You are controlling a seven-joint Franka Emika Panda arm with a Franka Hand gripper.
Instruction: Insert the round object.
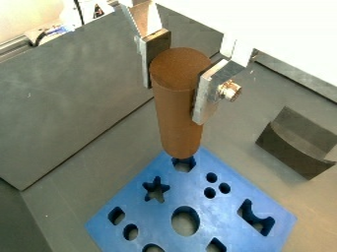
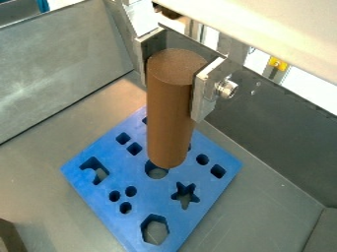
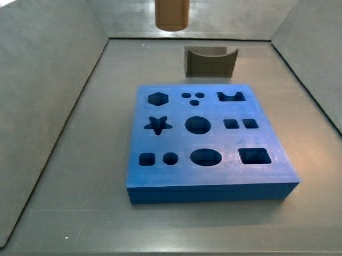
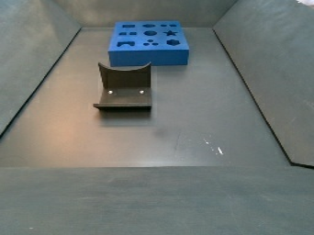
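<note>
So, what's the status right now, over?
Gripper shut on the brown peg, upright above the blue block. Peg not yet in a hole. Dark notched block apart, nothing blocking.

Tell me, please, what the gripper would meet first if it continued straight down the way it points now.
Probably the blue block. The gripper holds the brown peg upright, so the peg's lower end would arrive first. In the second wrist view it hangs over the block's top near a round hole, but the exact alignment is unclear.
</note>
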